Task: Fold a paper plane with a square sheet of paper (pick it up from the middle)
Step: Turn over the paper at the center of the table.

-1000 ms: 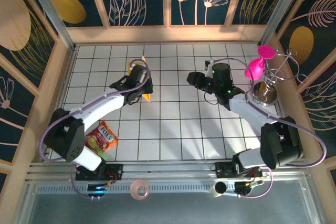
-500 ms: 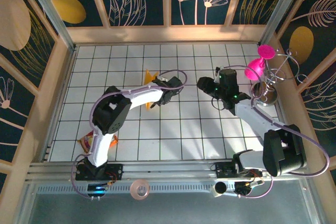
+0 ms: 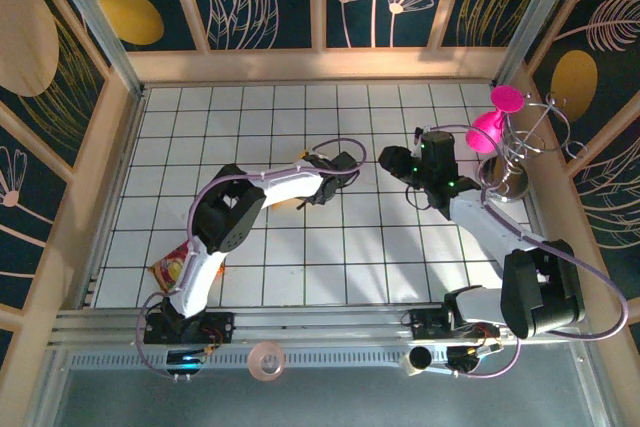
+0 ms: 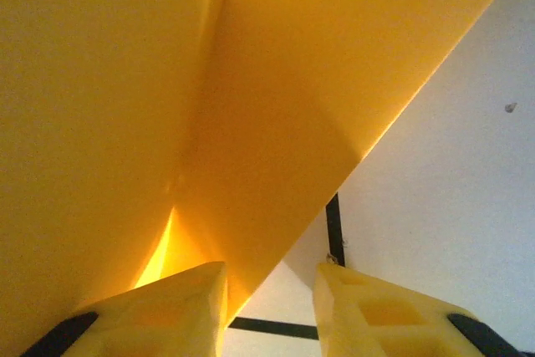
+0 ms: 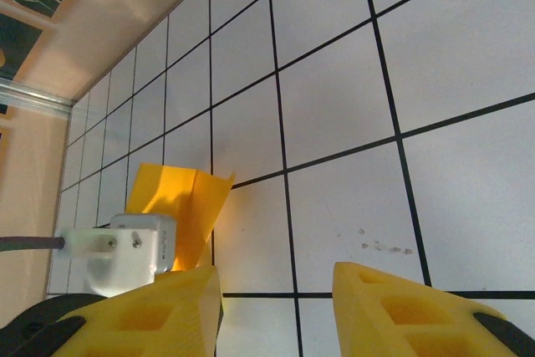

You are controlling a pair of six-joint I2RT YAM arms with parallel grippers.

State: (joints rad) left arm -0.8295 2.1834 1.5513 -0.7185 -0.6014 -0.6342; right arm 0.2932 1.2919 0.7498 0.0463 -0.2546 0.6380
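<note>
The square sheet of paper (image 4: 251, 106) is orange-yellow and folded along a crease, with two flaps spreading from it. It lies on the white tiles at the table's middle (image 3: 299, 157). My left gripper (image 4: 269, 283) is right at its near end, jaws apart, with the paper's lower corner beside the left finger and bare tile in the gap. From above, the left gripper (image 3: 340, 169) covers most of the paper. My right gripper (image 5: 276, 277) is open over bare tile, just right of the paper (image 5: 180, 198) and apart from it. It faces the left gripper (image 3: 388, 160).
A multicoloured snack packet (image 3: 172, 267) lies by the left arm's base. A pink balloon-like figure (image 3: 487, 127) and a wire stand (image 3: 515, 162) sit at the right wall. A tape roll (image 3: 267, 360) lies on the front rail. Wooden walls enclose the tiled floor.
The left arm lowered its gripper and moved it slightly right, and its jaws went from shut to parted. The right gripper drew back slightly to the right.
</note>
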